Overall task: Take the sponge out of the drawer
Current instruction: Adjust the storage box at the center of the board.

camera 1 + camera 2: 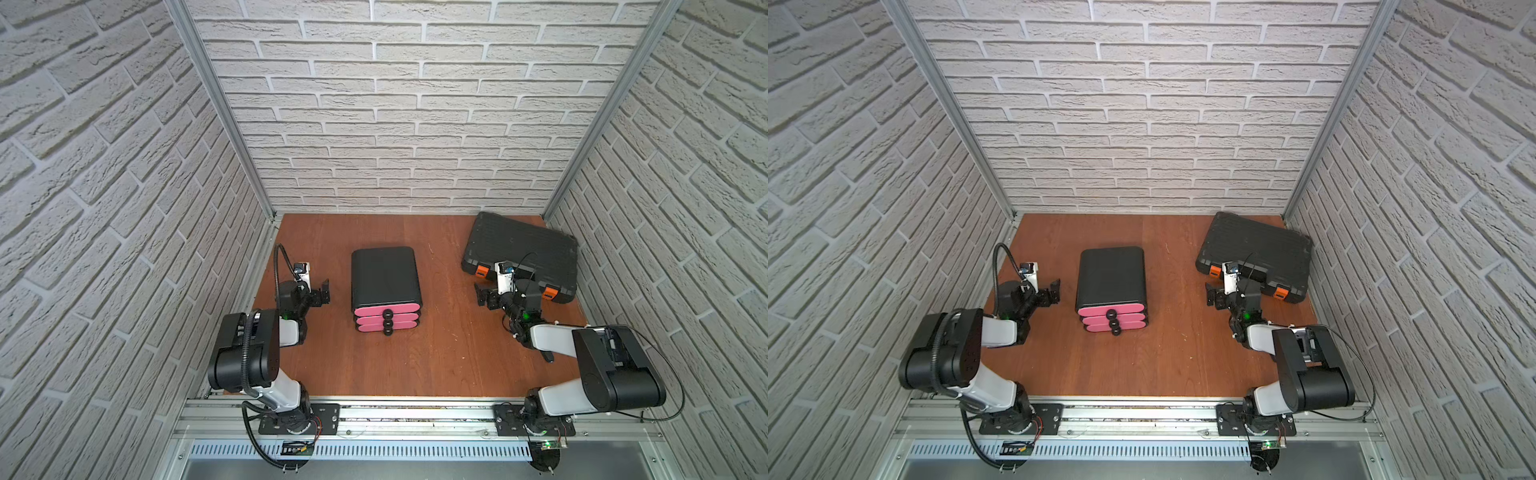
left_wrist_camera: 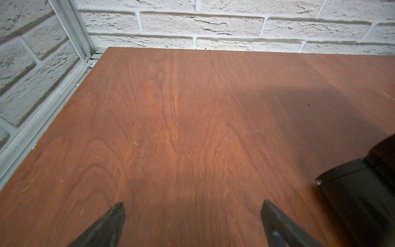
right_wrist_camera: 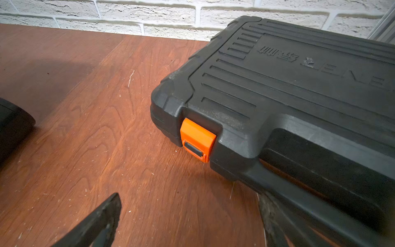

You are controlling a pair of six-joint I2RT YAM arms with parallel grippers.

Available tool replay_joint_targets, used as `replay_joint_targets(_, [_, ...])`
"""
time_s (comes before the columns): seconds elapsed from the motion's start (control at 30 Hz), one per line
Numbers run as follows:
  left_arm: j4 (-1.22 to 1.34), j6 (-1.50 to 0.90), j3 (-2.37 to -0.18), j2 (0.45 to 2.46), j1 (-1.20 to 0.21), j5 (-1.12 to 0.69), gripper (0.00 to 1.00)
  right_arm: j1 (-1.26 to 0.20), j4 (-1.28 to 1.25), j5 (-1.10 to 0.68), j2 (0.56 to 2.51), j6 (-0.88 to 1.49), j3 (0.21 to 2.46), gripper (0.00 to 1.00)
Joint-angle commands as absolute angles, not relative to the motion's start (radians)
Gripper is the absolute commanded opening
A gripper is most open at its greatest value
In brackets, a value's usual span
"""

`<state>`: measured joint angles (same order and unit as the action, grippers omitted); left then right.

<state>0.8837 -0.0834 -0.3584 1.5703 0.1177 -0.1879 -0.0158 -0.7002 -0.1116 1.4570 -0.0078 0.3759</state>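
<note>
A black drawer unit [image 1: 385, 274] [image 1: 1112, 274] stands mid-table in both top views. Its three pink drawer fronts [image 1: 368, 311] with black knobs [image 1: 387, 313] are all pushed in. The sponge is hidden. My left gripper [image 1: 322, 294] [image 1: 1053, 293] hovers left of the unit, open and empty. In the left wrist view its fingertips [image 2: 192, 205] stand wide over bare wood, with the unit's corner [image 2: 363, 192] beside them. My right gripper [image 1: 482, 296] [image 1: 1212, 296] is right of the unit, open and empty [image 3: 189, 198].
A shut black tool case [image 1: 521, 253] [image 3: 299, 96] with orange latches [image 3: 197, 139] lies at the back right, close beside the right gripper. Brick-pattern walls [image 1: 395, 124] enclose the wooden table [image 1: 449, 353] on three sides. An aluminium rail [image 1: 395, 415] runs along the front.
</note>
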Motion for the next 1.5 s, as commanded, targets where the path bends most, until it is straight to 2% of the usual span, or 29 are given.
replay_joint_targets(0.0, [0.949, -0.087, -0.377, 1.577, 0.124, -0.184, 0.98, -0.010, -0.749, -0.120, 1.460, -0.014, 0.394, 0.99])
replay_joint_targets(1.0, [0.951, -0.087, -0.376, 1.574, 0.123, -0.175, 0.98, -0.014, -0.748, -0.111, 1.459, -0.013, 0.394, 0.99])
replay_joint_targets(1.1, [0.818, -0.099, -0.425, 1.517, 0.121, -0.138, 0.98, -0.024, -0.749, -0.074, 1.451, -0.007, 0.398, 0.99])
replay_joint_targets(1.2, [0.639, -0.093, -0.470, 1.387, 0.116, -0.126, 0.98, -0.046, -0.426, -0.001, 1.376, -0.006, 0.549, 0.99])
replay_joint_targets(1.33, [0.675, -0.219, -0.417, 1.173, 0.094, -0.096, 0.98, -0.072, -0.246, -0.026, 1.346, 0.025, 0.686, 0.99])
replay_joint_targets(1.37, [0.613, -0.277, -0.440, 1.117, 0.085, -0.070, 0.98, -0.078, -0.198, -0.068, 1.340, 0.057, 0.729, 0.99])
replay_joint_targets(1.47, [0.213, -0.420, -0.621, 1.030, 0.051, -0.029, 0.98, -0.116, -0.042, -0.143, 1.340, 0.167, 0.861, 0.99])
